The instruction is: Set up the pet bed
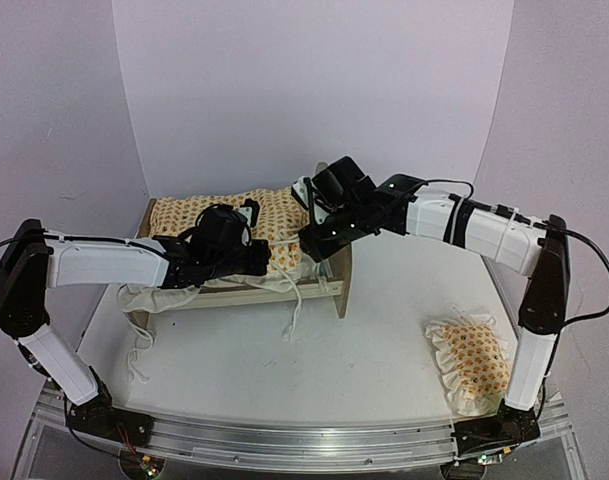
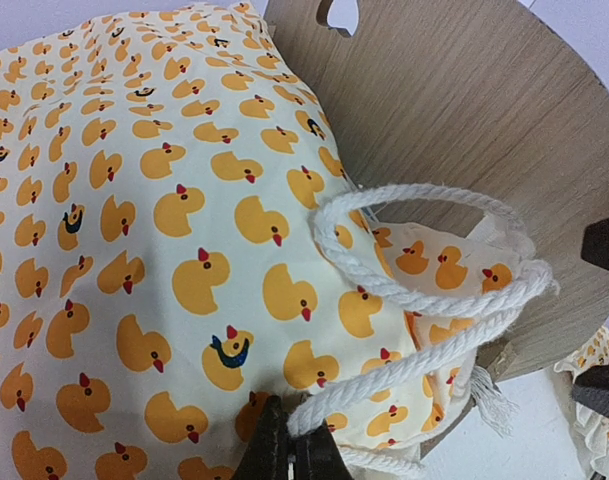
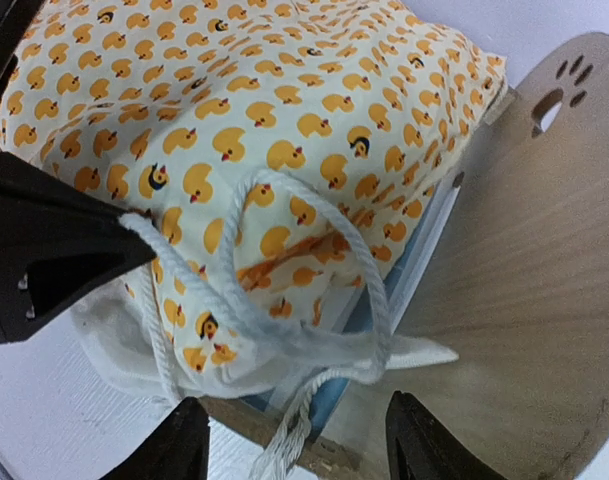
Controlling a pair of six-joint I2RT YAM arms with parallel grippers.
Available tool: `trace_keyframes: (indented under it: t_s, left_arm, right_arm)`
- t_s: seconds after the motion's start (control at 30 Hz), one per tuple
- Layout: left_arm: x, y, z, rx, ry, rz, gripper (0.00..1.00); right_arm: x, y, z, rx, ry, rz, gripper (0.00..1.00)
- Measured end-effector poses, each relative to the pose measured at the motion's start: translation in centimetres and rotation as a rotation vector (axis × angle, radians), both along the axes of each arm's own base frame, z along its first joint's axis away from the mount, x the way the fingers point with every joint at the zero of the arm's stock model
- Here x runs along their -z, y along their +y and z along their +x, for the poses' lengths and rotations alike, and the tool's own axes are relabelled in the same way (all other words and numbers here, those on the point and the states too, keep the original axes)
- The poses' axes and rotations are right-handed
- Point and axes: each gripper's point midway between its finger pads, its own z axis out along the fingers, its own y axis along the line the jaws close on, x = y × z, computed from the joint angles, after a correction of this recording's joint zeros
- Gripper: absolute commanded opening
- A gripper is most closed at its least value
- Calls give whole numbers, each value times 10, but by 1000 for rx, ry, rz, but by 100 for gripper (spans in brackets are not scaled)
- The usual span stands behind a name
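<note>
Under the quilt (image 1: 276, 212), apparently almost all of the pet bed (image 1: 341, 275) mattress.

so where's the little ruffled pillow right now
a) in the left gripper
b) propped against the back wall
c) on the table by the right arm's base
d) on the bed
c, the pillow lies flat on the table near the right arm's base, well apart from the bed.

1. Bright, even, diffuse light from above; the white tabletop (image 1: 384, 330) looks faintly lilac, without glare.
2. Shadows are soft, faint beneath the pet bed (image 1: 341, 280).
3. The overhead view is slightly grainy.
4. Wrist views: quilt (image 2: 134, 250) and cord (image 2: 424, 290) sharp; left tool (image 2: 289, 450) and right tool (image 3: 304, 445) are dark, blurred silhouettes at the frame edge.
</note>
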Motion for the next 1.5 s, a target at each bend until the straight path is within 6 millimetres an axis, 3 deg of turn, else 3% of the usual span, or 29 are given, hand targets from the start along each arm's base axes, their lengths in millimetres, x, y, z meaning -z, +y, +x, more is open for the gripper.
trace_keyframes:
  t_s: [0.13, 0.2, 0.43, 0.6, 0.7, 0.97, 1.1, 1.23, 1.5]
  left_arm:
    - [0, 0, 0, 2, 1, -1, 0]
    - [0, -1, 0, 4, 2, -2, 0]
    - [0, -3, -2, 18, 7, -8, 0]
    - [-1, 1, -6, 20, 7, -10, 0]
    - [-3, 1, -6, 22, 3, -15, 0]
    - [2, 3, -8, 22, 10, -5, 0]
    - [2, 3, -8, 23, 10, -6, 0]
    - [2, 2, -8, 25, 10, -6, 0]
    - [2, 2, -8, 25, 10, -7, 0]
  right_arm:
    - [0, -15, -8, 60, 22, 4, 51]
    - [2, -17, -6, 94, 22, 5, 41]
    - [23, -14, 23, 237, -15, -19, 35]
    - [47, -13, 31, 303, -26, -62, 10]
    - [51, -17, 33, 323, -42, -88, 0]
    - [40, -14, 17, 245, -103, -160, 0]
    - [7, -19, 10, 176, -181, -197, 0]
    - [-19, -25, 12, 130, -256, -240, 0]
    - [-32, -35, 20, 109, -337, -343, 0]
